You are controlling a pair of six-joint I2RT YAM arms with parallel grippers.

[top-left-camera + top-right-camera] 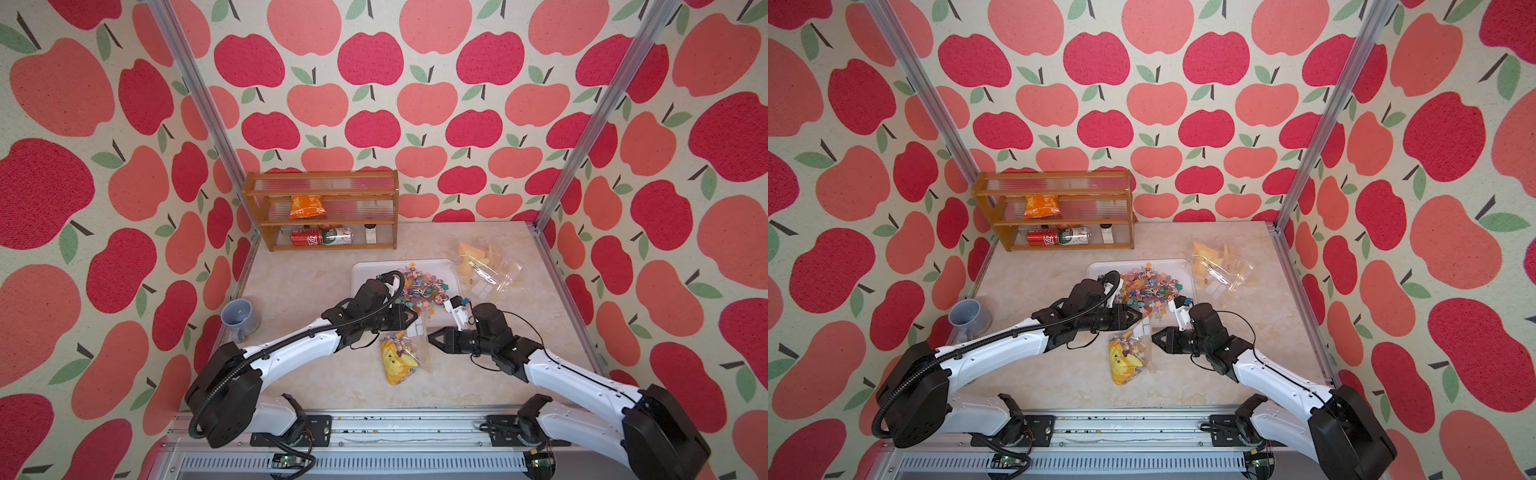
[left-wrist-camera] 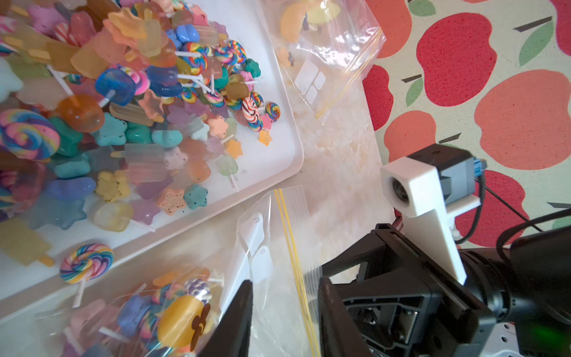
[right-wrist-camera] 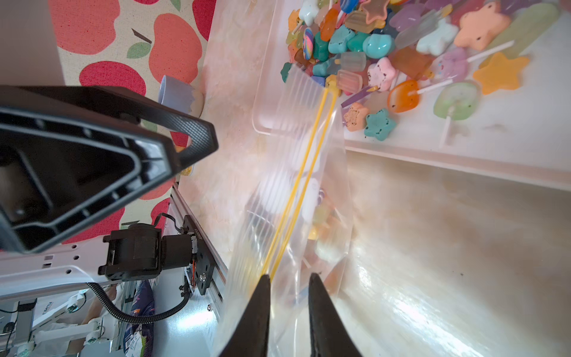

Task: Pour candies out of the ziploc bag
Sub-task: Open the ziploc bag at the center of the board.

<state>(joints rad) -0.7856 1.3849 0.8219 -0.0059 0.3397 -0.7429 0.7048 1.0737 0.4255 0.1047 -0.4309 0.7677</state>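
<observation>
Presently at mid-task; stock as follows.

Item 1: shallow white plastic tray (image 1: 365,277) on marbled beige tabletop (image 1: 307,299). Loaded with a heap of small multicoloured candies (image 1: 419,286) (swirled lollipops on pale sticks, stars, flower shapes, translucent bars). Counted as poured.

Item 2: clear ziploc bag with yellow zip lines (image 1: 409,353). Lying on the tabletop just in front of the tray, mouth turned toward the right arm. Not yet emptied: a cluster of candies inside, plus a large yellow figure with a face (image 1: 395,362) printed on the bag. Judged the outstanding portion.

Item 3: second clear zip bag (image 1: 488,270). Flat on the tabletop beside the tray, on the right arm's side, empty (an orange-yellow figure printed on it).

Item 4: left gripper (image 1: 414,321). Positioned at the ziploc bag's mouth, jaws apart. Zip strip and film running between them in the left wrist view, with no firm nip on the plastic visible.

Item 5: right gripper (image 1: 432,336). Facing the left one across the mouth, jaws narrowly apart and straddling the bag's edge. One jaw touching the yellow zip line in the right wrist view.

Outstanding, by estimate: secure the mouth, lift and tip the bag over the tray, shake out the rest.

Not involved: wooden rack (image 1: 257,216), grey mug (image 1: 239,316).
</observation>
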